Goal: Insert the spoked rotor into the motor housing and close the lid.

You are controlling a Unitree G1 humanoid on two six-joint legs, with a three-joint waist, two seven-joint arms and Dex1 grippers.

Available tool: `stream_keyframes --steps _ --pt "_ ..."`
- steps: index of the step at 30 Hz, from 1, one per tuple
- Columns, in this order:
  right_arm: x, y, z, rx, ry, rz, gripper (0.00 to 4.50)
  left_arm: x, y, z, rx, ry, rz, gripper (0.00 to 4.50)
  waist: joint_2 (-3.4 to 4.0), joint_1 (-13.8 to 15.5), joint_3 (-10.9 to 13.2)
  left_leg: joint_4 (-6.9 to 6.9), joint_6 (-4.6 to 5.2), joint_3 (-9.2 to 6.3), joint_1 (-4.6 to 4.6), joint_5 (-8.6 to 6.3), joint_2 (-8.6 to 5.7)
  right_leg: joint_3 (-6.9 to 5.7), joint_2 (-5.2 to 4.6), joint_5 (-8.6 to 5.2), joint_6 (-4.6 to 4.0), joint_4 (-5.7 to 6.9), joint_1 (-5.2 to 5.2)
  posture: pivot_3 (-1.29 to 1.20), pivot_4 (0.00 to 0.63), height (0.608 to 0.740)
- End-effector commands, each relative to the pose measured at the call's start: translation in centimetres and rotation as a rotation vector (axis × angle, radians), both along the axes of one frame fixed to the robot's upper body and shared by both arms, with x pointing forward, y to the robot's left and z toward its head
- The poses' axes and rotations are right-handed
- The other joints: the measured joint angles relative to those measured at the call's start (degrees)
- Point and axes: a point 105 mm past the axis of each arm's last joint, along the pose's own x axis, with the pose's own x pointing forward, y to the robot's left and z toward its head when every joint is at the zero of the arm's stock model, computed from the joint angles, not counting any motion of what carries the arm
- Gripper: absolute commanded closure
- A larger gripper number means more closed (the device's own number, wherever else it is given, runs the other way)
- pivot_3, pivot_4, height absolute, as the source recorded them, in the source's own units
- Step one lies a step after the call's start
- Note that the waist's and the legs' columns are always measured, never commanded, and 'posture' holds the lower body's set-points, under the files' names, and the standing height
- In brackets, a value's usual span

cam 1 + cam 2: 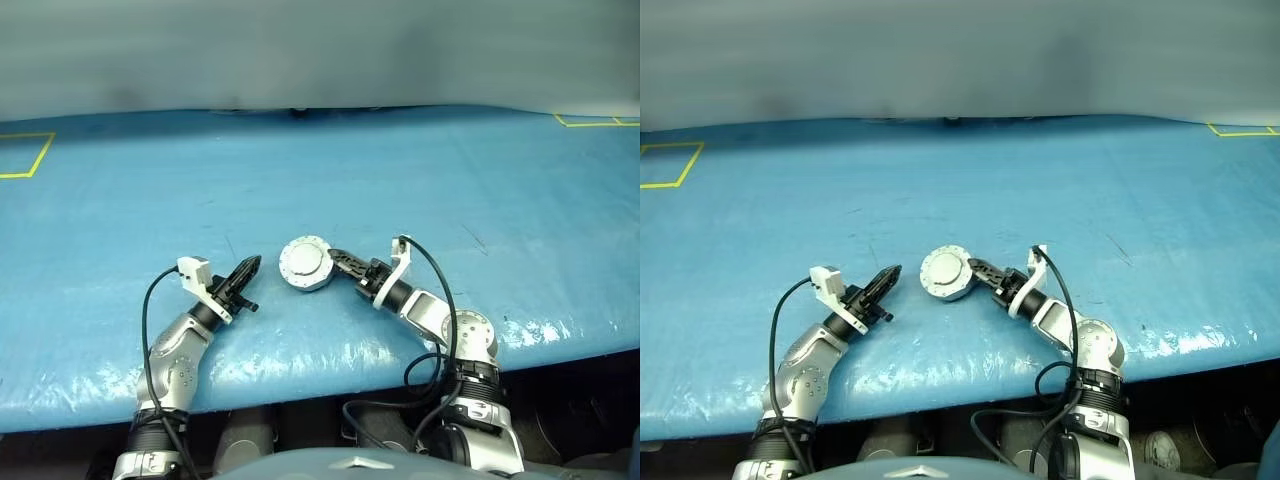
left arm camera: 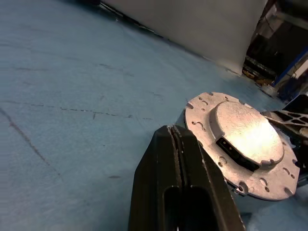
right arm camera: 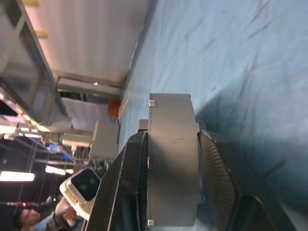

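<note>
The motor housing (image 1: 305, 263) is a grey puck on the blue table, a little in from the front edge. Its lid (image 2: 243, 132) lies shut on it, plain grey face and raised hub showing, with a notched rim around it. My right gripper (image 1: 335, 258) reaches in from the right and is shut on the puck's edge. In the right wrist view the housing (image 3: 173, 159) sits between the two black fingers (image 3: 132, 163). My left gripper (image 1: 250, 266) is shut and holds nothing. It hovers a short way left of the housing, apart from it. The spoked rotor is hidden.
The blue table cover (image 1: 330, 180) stretches wide beyond the housing. Yellow tape marks lie at the far left (image 1: 25, 155) and far right (image 1: 590, 120). The table's front edge (image 1: 330, 375) runs just below both arms. A grey wall (image 1: 320, 50) stands behind.
</note>
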Motion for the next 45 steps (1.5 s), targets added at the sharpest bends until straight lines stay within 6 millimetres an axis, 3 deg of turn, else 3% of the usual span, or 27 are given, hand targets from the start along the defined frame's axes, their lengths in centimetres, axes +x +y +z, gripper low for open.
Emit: stream_keyframes --steps 1,3,6,10,17,18,29,41,45 --pt "0.6 -1.0 2.7 0.094 -0.085 -0.076 3.23 -0.2 -0.3 1.2 -0.045 -0.004 0.013 4.5 0.01 -0.1 0.0 0.0 0.01 0.01 0.0 -0.01 0.0 0.01 0.01 -0.01 0.02 -0.01 0.0 0.0 0.15 0.74" --pt "0.6 -1.0 3.2 0.119 -0.091 -0.095 3.23 -0.2 -0.3 1.3 -0.062 0.004 0.042 4.5 0.03 -0.2 0.0 0.0 0.02 0.03 0.0 -0.03 0.0 0.04 0.03 -0.02 0.03 -0.02 -0.01 0.0 0.15 0.74" --pt "0.7 -0.8 4.1 0.167 -0.101 -0.114 3.23 -0.7 -1.7 1.6 -0.154 0.028 -0.009 3.92 0.03 -0.4 0.1 0.0 0.02 0.08 0.0 -0.03 0.03 0.11 0.1 -0.02 0.03 0.0 -0.07 0.0 0.15 0.74" --pt "0.6 -0.1 5.3 0.224 -0.12 -0.104 3.23 -0.8 -2.5 2.1 -0.317 0.061 -0.023 2.55 0.04 -0.4 0.1 0.0 0.01 0.08 -0.01 -0.02 0.08 0.16 0.17 -0.03 0.03 0.03 -0.12 0.0 0.15 0.74" --pt "0.2 1.2 6.5 0.261 -0.134 -0.073 3.23 -1.1 -3.7 2.4 -0.45 0.105 -0.072 0.21 0.03 -0.4 0.1 0.01 0.01 0.09 -0.04 -0.02 0.04 0.2 0.17 -0.02 0.04 0.01 -0.14 0.0 0.15 0.74" --pt "0.1 1.4 6.6 0.263 -0.136 -0.066 3.23 -1.1 -3.8 2.4 -0.461 0.115 -0.077 0.03 0.03 -0.4 0.1 0.01 0.01 0.09 -0.04 -0.02 0.04 0.2 0.17 -0.01 0.04 0.01 -0.14 0.0 0.15 0.74" --pt "-1.8 3.9 5.9 0.243 -0.118 0.068 3.23 -1.6 -6.1 3.5 -0.638 0.177 -0.277 0.03 0.03 -0.4 0.1 0.05 0.01 0.09 -0.04 -0.02 0.03 0.24 0.2 0.0 0.05 0.03 -0.13 0.0 0.15 0.74" --pt "-2.9 5.4 6.4 0.232 -0.142 0.136 3.23 -1.2 -8.1 3.0 -0.619 0.197 -0.348 0.03 0.02 -0.3 0.1 0.33 0.04 0.04 -0.06 -0.04 0.03 0.26 0.27 0.05 0.12 0.07 -0.05 0.0 0.15 0.74" --pt "-2.4 5.0 6.0 0.21 -0.131 0.102 3.23 -0.8 -7.4 2.9 -0.645 0.179 -0.295 0.97 0.02 -0.3 0.1 0.36 0.05 0.03 -0.07 -0.05 0.04 0.26 0.27 0.06 0.13 0.07 -0.04 0.0 0.15 0.74"
